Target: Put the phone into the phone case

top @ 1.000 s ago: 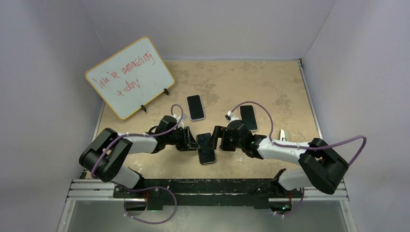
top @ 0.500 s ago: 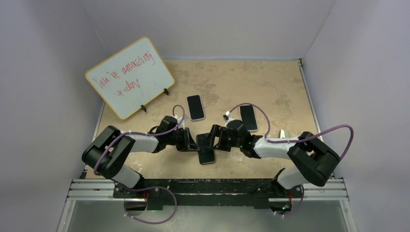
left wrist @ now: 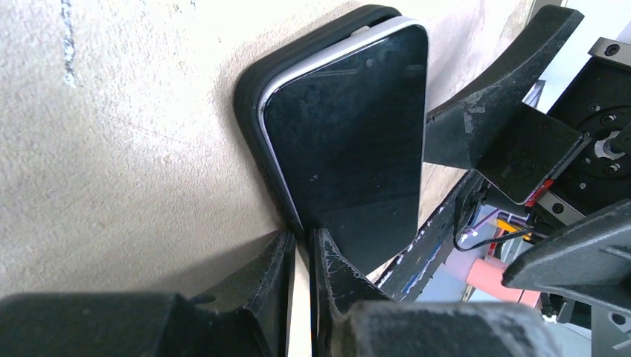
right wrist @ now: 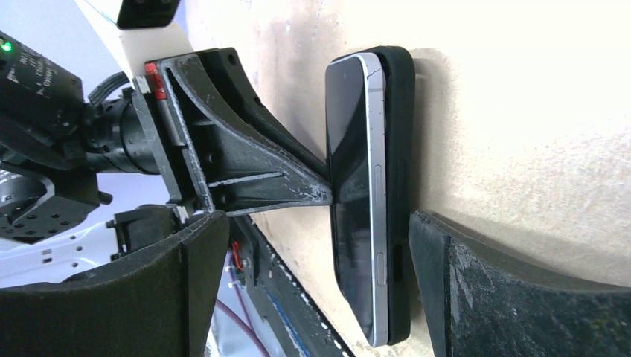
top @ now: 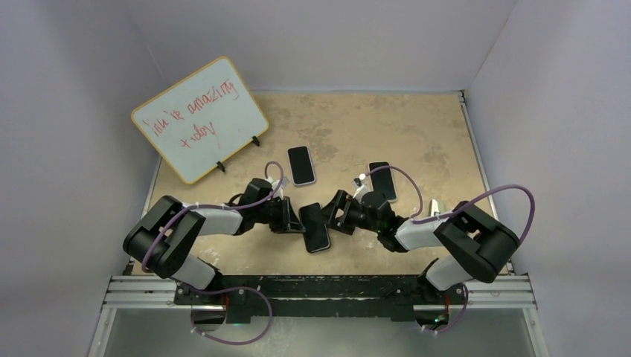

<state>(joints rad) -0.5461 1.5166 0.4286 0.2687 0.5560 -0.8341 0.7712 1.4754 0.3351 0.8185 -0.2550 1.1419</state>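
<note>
At the far left a whiteboard (top: 199, 119) stands on its little feet, well apart from the work, and I think it has no part in it. Next comes the left gripper (left wrist: 301, 235). Its fingers are drawn nearly together, with only a thin slit between them and nothing inside. Their tips touch the near edge of the phone (left wrist: 350, 141), so I judge that this claw serves as a blunt pusher or a stop, not as a clamp. A second handset (top: 300, 164) lies flat further back and is not involved. The phone lies screen up on the black phone case (left wrist: 251, 100), on the table (top: 417, 126) between the two arms. Its silver side band shows above the rim of the case along one long side. It seems laid in but not pressed fully home; how deep the other side sits I cannot tell. The right gripper (right wrist: 321, 222) is wide open and holds nothing. One finger lies low beside the case and the other stands off on the screen side, so the jaws bracket phone and case together. Probably this keeps the case from sliding while the left tips press, or it prepares a squeeze. A third handset (top: 382, 181) lies behind the right arm.
</note>
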